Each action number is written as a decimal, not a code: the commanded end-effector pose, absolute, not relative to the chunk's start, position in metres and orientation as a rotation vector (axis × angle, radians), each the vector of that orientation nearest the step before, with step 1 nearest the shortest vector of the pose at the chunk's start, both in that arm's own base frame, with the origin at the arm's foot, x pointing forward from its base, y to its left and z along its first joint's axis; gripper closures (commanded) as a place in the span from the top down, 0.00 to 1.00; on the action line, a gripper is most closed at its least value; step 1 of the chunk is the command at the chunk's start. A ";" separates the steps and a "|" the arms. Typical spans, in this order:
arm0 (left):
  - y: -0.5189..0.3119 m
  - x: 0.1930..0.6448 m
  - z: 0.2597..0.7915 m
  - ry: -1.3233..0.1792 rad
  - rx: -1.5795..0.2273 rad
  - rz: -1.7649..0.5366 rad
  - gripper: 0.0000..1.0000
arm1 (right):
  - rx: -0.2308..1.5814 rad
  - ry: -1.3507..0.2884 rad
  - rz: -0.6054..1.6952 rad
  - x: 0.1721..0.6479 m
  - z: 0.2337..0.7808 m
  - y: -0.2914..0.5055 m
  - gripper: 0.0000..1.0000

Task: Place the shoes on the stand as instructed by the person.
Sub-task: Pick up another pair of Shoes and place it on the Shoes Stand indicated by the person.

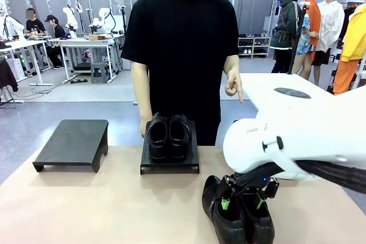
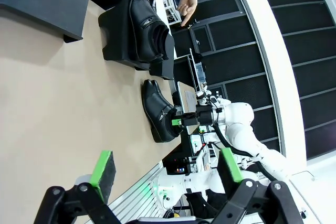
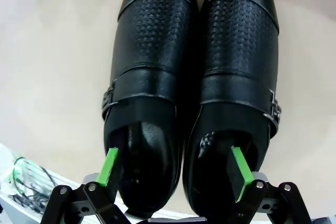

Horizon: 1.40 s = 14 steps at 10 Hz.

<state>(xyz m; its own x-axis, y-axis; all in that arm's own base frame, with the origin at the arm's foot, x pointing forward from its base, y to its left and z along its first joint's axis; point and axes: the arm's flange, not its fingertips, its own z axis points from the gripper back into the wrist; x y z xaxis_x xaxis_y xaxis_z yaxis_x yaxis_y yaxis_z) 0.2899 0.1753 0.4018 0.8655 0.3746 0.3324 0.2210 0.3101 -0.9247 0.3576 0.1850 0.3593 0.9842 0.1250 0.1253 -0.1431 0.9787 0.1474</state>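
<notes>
We log a tan surface [image 1: 114, 210] up front and grey floor [image 1: 57, 107] behind. Back left are white workbenches [image 1: 86, 43], with a cardboard box [image 1: 97, 36] on one, a stool [image 1: 98, 70] beneath and a seated person in black [image 1: 33, 24]. A low footwear shelf [image 1: 253, 47] sits back right.

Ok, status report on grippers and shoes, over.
Right gripper, jaws open over table pair. Left gripper, jaws open, aloft. Other pair on stand. Nothing blocking.
</notes>
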 end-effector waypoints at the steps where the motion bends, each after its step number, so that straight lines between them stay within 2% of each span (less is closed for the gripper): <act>1: 0.176 0.290 0.402 -0.563 -1.283 0.092 1.00 | 0.093 -0.133 0.102 0.341 0.334 0.179 1.00; 2: 0.176 0.290 0.402 -0.563 -1.283 0.092 1.00 | 0.071 -0.140 0.116 0.340 0.329 0.182 1.00; 3: 0.176 0.290 0.402 -0.563 -1.283 0.092 1.00 | 0.039 -0.136 0.135 0.342 0.322 0.185 0.91; 4: 0.176 0.290 0.402 -0.563 -1.283 0.092 1.00 | 0.038 -0.130 0.148 0.342 0.319 0.186 0.73; 5: 0.176 0.290 0.402 -0.563 -1.283 0.092 1.00 | 0.035 -0.126 0.163 0.341 0.318 0.187 0.48; 6: 0.176 0.290 0.402 -0.563 -1.283 0.092 1.00 | 0.027 -0.127 0.177 0.342 0.319 0.185 0.13; 7: 0.176 0.290 0.402 -0.563 -1.283 0.092 1.00 | 0.022 -0.125 0.181 0.342 0.319 0.185 0.00; 11: 0.176 0.290 0.402 -0.563 -1.283 0.092 1.00 | 0.008 -0.129 0.186 0.338 0.321 0.189 0.00; 14: 0.176 0.290 0.402 -0.563 -1.283 0.092 1.00 | 0.024 -0.142 0.202 0.336 0.346 0.181 0.00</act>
